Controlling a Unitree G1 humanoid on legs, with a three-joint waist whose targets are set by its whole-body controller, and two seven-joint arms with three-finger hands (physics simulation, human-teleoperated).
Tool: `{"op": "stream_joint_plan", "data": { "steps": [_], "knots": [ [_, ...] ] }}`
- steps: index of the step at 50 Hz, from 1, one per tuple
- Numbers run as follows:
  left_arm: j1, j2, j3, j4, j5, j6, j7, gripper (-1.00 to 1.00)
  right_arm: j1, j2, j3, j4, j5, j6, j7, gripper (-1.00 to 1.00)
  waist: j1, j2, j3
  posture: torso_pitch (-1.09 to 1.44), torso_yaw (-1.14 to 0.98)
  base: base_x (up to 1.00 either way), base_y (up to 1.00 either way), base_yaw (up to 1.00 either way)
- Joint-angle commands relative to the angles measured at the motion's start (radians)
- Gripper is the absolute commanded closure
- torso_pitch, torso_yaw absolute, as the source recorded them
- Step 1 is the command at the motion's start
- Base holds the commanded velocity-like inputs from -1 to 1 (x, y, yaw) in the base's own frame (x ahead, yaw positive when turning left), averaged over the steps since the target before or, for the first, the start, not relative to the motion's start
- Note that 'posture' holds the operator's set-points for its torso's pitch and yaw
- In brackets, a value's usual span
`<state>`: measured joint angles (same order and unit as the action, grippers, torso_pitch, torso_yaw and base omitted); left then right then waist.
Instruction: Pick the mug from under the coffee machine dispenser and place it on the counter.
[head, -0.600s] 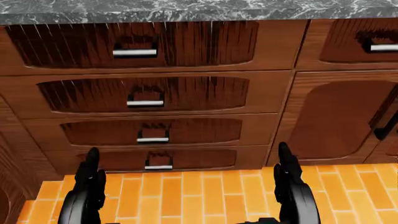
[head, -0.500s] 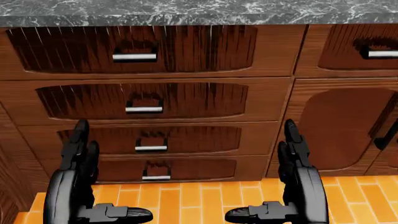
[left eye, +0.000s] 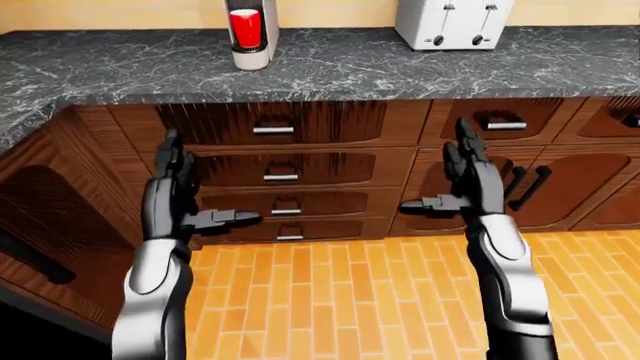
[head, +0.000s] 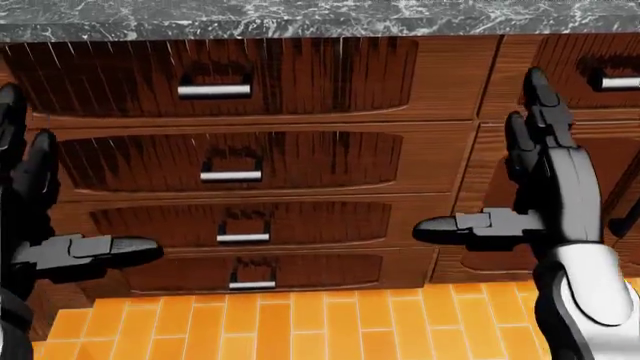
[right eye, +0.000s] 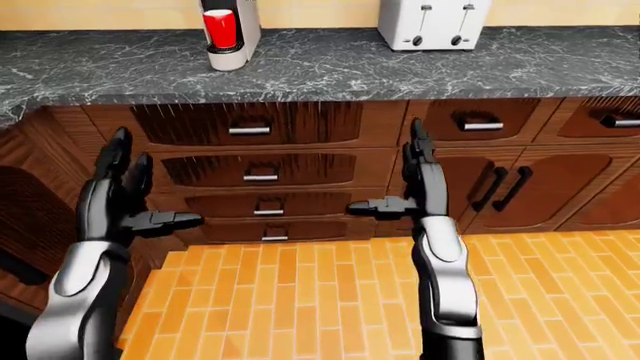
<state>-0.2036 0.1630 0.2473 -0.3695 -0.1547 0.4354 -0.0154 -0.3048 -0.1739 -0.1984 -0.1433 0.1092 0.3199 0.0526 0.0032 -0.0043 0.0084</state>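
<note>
Both hands (left eye: 180, 206) risen, grey counter (left eye: 400, 71), orange floor (left eye: 330, 292)

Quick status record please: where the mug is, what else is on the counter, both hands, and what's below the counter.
mug: red, under the coffee machine dispenser, top left of the left-eye view
toaster: white, on the counter to the right of the machine
left hand: open, empty, raised in front of the drawers
right hand: open, empty, raised in front of the cabinet doors
floor: orange tiles
task state: mug not yet picked, neither hand at counter height
</note>
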Motion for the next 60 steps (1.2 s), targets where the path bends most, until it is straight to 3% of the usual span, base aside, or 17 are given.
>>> {"op": "stream_joint_plan", "data": {
  "steps": [1,12,15,32,33,34,39,54,55,60],
  "knots": [
    [-0.038,0.022,0.017,-0.048,-0.02,0.004,0.005,-1.0,-0.058,-0.037,-0.019,-0.037,0.023,-0.001,0.008,-1.0,0.0,0.001,-0.019,0.0,0.0,0.0,0.0,0.0],
    [-0.132,0.126,0.094,-0.055,-0.066,0.075,0.027,-1.0,-0.231,-0.177,-0.086,0.025,0.085,0.03,-0.005,-1.0,-0.001,0.003,-0.004,0.0,0.0,0.0,0.0,0.0],
    [-0.185,0.181,0.13,-0.078,-0.101,0.131,0.039,-1.0,-0.316,-0.246,-0.111,0.062,0.111,0.058,-0.02,-1.0,-0.003,0.002,-0.003,0.0,0.0,0.0,0.0,0.0],
    [-0.294,0.348,0.202,-0.075,-0.19,0.199,0.077,-1.0,-0.398,-0.344,-0.121,0.144,0.136,0.034,-0.022,-1.0,-0.002,0.007,0.012,0.0,0.0,0.0,0.0,0.0],
    [-0.351,0.431,0.261,-0.062,-0.213,0.236,0.071,-1.0,-0.447,-0.389,-0.132,0.154,0.134,0.041,-0.008,-1.0,-0.002,0.008,0.013,0.0,0.0,0.0,0.0,0.0],
    [-0.353,0.445,0.262,-0.06,-0.224,0.238,0.077,-1.0,-0.451,-0.395,-0.132,0.157,0.133,0.04,-0.008,-1.0,-0.002,0.01,0.011,0.0,0.0,0.0,0.0,0.0],
    [-0.354,0.468,0.254,-0.056,-0.247,0.234,0.095,-1.0,-0.448,-0.397,-0.13,0.16,0.133,0.035,-0.004,-1.0,-0.004,0.013,0.023,0.0,0.0,0.0,0.0,0.0],
    [-0.36,0.506,0.261,-0.054,-0.277,0.238,0.116,-1.0,-0.46,-0.411,-0.131,0.157,0.129,0.034,0.001,-1.0,-0.004,0.015,0.022,0.0,0.0,0.01,0.0,0.0],
    [-0.36,0.509,0.259,-0.052,-0.276,0.236,0.115,-1.0,-0.461,-0.412,-0.131,0.157,0.127,0.034,0.001,-1.0,-0.004,0.018,0.0,0.0,0.0,0.06,0.0,0.0],
    [-0.353,0.51,0.255,-0.054,-0.265,0.227,0.109,-1.0,-0.461,-0.411,-0.131,0.146,0.127,0.037,0.004,-1.0,-0.005,0.02,0.02,0.0,0.0,0.11,0.0,0.0]
  ]
}}
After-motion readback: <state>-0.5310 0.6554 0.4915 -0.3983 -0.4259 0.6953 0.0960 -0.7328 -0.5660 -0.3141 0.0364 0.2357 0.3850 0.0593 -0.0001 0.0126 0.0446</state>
